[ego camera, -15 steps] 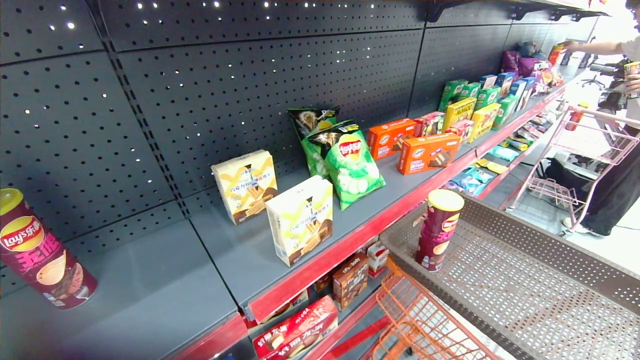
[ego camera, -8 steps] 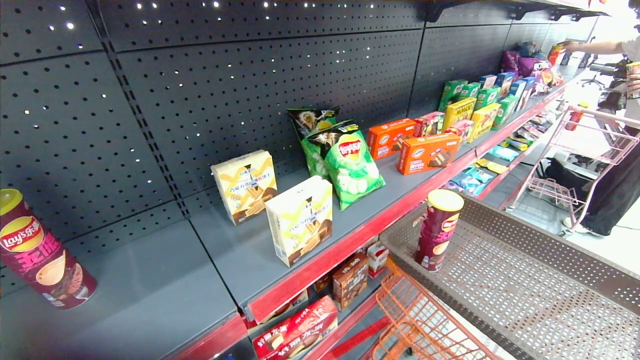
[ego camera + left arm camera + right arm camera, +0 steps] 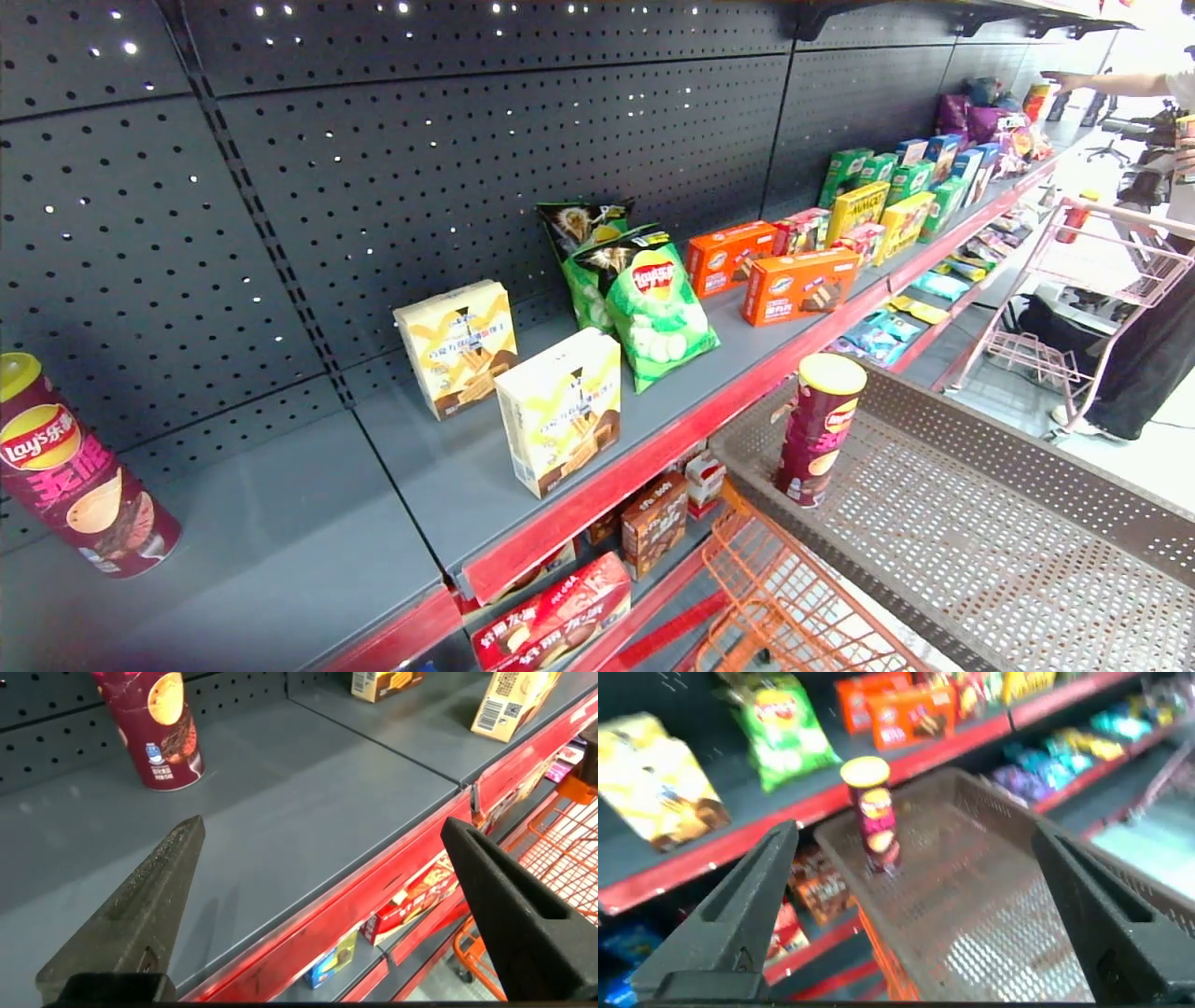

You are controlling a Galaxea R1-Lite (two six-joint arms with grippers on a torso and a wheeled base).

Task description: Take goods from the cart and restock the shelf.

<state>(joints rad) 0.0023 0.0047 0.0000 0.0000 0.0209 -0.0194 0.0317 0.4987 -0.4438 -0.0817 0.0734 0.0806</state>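
Note:
A maroon chip can with a yellow lid (image 3: 816,428) stands upright in the cart's perforated tray (image 3: 980,541), near its shelf-side corner; the right wrist view has the chip can (image 3: 873,814) ahead of my right gripper (image 3: 915,915), which is open, empty and well short of it. A second maroon chip can (image 3: 70,471) stands on the grey shelf (image 3: 308,523) at the far left. My left gripper (image 3: 322,905) is open and empty over the shelf's front edge, with that second chip can (image 3: 154,723) some way beyond it.
Two cream boxes (image 3: 560,411), green chip bags (image 3: 653,313), orange boxes (image 3: 798,285) and several more packs line the shelf to the right. An orange wire basket (image 3: 784,607) sits below the tray. A pink cart (image 3: 1102,280) and a person stand far right.
The person at the far right has shifted an arm slightly. The cans, shelf goods and cart have stayed put.

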